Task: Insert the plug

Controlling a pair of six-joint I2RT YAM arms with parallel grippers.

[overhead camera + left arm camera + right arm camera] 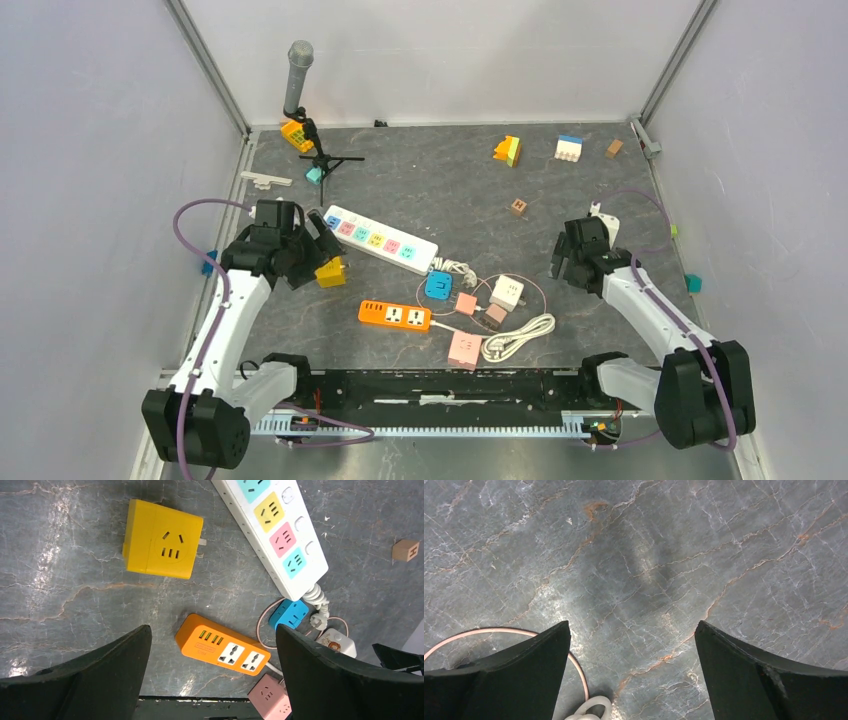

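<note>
A white power strip (380,238) with coloured sockets lies at centre left; it also shows in the left wrist view (272,530). Its cord ends in a white plug (316,621) beside a blue cube adapter (289,614). A yellow cube adapter (162,539) with a metal prong on its side lies by the strip. An orange power strip (222,645) lies nearer. My left gripper (212,628) is open and empty, above the table next to the yellow cube (330,271). My right gripper (631,624) is open and empty over bare table at the right (565,262).
Pink cubes (466,303), a white cube (507,292) and a coiled white cable (518,336) lie at centre front. A pink cable (574,665) runs by my right gripper's left finger. A microphone on a stand (298,75) and toy blocks (508,150) stand at the back.
</note>
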